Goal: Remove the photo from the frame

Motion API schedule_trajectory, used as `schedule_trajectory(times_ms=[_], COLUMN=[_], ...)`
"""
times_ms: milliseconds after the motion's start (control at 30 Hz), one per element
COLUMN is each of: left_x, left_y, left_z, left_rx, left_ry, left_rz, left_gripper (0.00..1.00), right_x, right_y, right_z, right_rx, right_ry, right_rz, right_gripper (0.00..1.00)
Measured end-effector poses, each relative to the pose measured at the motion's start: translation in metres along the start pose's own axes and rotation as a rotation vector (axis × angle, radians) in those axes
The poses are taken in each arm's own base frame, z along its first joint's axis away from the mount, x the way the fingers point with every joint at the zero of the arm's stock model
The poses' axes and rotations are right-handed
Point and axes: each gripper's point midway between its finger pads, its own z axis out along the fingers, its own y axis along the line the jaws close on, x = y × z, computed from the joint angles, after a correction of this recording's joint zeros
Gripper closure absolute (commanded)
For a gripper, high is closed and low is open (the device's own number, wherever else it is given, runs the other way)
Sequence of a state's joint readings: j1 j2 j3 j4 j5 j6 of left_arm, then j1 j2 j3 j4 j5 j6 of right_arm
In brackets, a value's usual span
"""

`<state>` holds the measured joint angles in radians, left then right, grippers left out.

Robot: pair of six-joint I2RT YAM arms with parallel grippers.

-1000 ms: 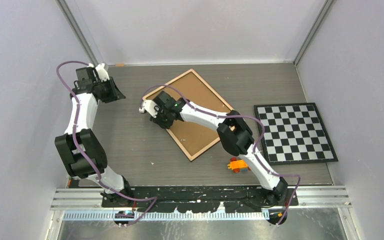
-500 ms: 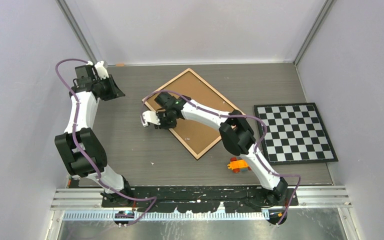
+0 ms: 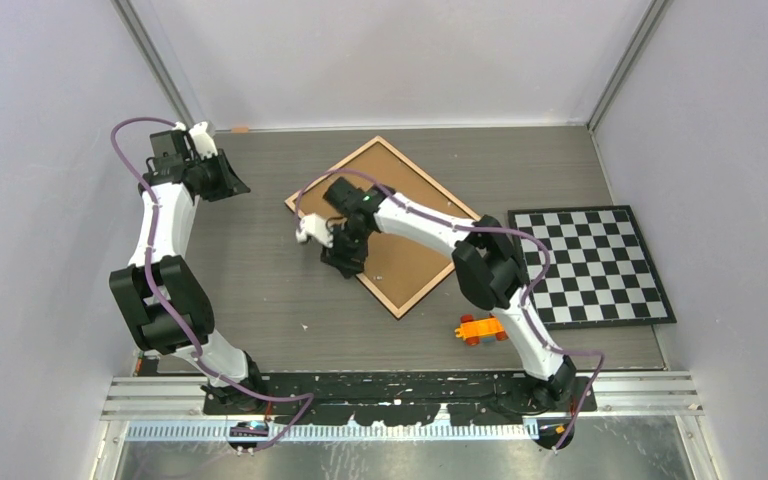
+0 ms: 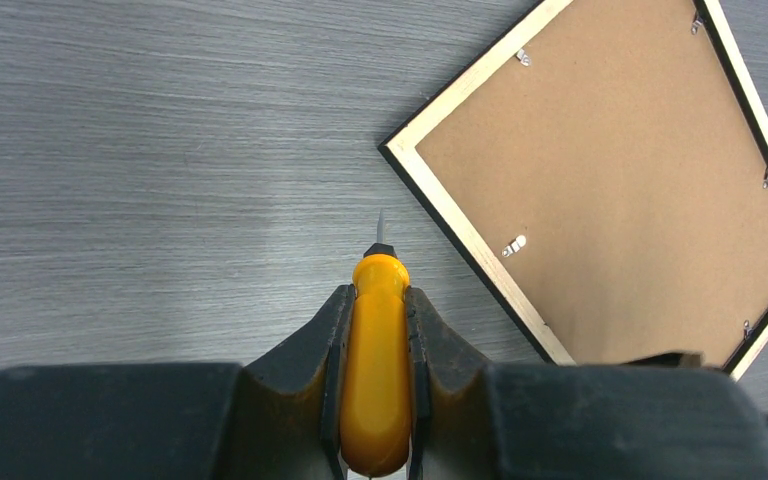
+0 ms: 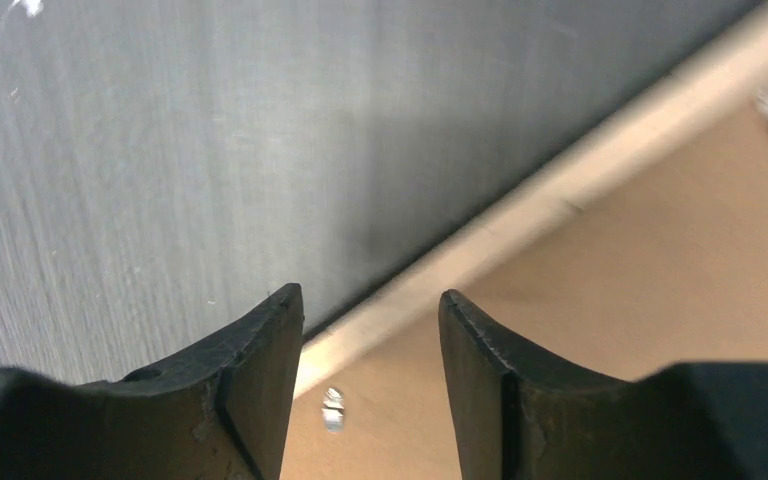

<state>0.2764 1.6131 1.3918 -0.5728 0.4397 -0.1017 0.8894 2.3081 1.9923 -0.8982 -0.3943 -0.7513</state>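
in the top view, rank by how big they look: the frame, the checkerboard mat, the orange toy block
1-2. frame and checkerboard mat: about alike. The frame seems slightly larger, but the right arm hides part of it.
3. orange toy block: clearly smallest.

Grey table (image 3: 260,290): frame (image 3: 400,175), checkerboard mat (image 3: 590,265), orange block (image 3: 476,329)

The top view looks down from high above the frame (image 3: 400,180); both wrist views face down at its left edge, the right nearest.
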Motion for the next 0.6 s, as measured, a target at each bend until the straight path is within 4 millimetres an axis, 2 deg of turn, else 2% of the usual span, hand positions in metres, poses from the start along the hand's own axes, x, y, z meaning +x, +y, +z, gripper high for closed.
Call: schedule_trajectory(times_ms=[67,133,200,300,333,400,500,600], left_x=[0.000,0.000,0.001,0.002,0.003,0.005,0.008,0.009], left_y=[0.000,-0.001,-0.001,-0.001,-0.001,0.000,0.001,0.002], left_z=[0.000,0.000,0.001,0.005,0.006,0.011,0.015,0.018], left_rx=[0.001,0.004,0.008,0.015,0.017,0.022,0.026,0.030], left_ry=[0.000,0.001,0.003,0.011,0.013,0.021,0.032,0.039], left_rz=[0.000,-0.001,-0.005,-0.020,-0.025,-0.036,-0.048,-0.059], left_gripper=[1.00,1.00,1.00,1.00,1.00,1.00,1.00,1.00], right_x=[0.000,0.007,0.024,0.071,0.086,0.132,0.178,0.212], right_y=[-0.019,-0.048,-0.078,-0.121,-0.129,-0.144,-0.152,-0.146], right_z=[-0.014,-0.041,-0.076,-0.142,-0.158,-0.192,-0.212,-0.212], right_rx=[0.058,0.142,0.234,0.405,0.449,0.555,0.629,0.616], right_ry=[-0.051,-0.117,-0.184,-0.279,-0.294,-0.303,-0.278,-0.225], right_rz=[0.145,0.315,0.485,0.747,0.805,0.941,1.047,1.099], right_gripper=[0.40,0.39,0.39,0.38,0.38,0.39,0.39,0.40])
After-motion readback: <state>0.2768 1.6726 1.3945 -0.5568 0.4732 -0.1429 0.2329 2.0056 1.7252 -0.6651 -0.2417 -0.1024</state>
